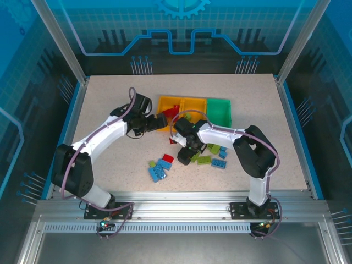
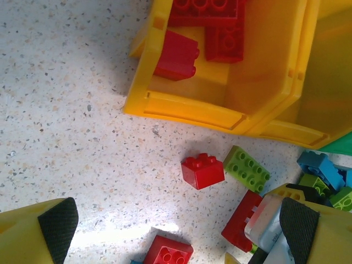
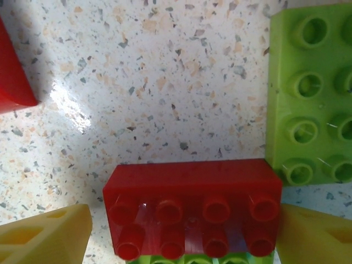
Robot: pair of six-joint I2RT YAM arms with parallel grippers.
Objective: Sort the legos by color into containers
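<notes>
Two joined yellow containers (image 1: pixel 171 105) and a green container (image 1: pixel 220 110) stand at the back of the table. The left yellow one (image 2: pixel 181 107) holds several red legos (image 2: pixel 176 55). My left gripper (image 1: pixel 155 122) hovers open beside it, above a small red lego (image 2: pixel 202 171) and a lime one (image 2: pixel 246 168). My right gripper (image 1: pixel 187 146) is low in the pile. A long red lego (image 3: pixel 192 206) lies between its fingers, on top of a lime one (image 3: pixel 187 259). The right finger (image 3: pixel 316 236) touches it; a narrow gap shows at the left finger (image 3: pixel 47 239).
Loose legos lie in front of the containers: blue ones (image 1: pixel 157 172) and a red one (image 1: pixel 168 158) at front left, lime (image 1: pixel 203 159) and blue (image 1: pixel 219 163) at the right. A large lime lego (image 3: pixel 308 93) sits right of the right gripper.
</notes>
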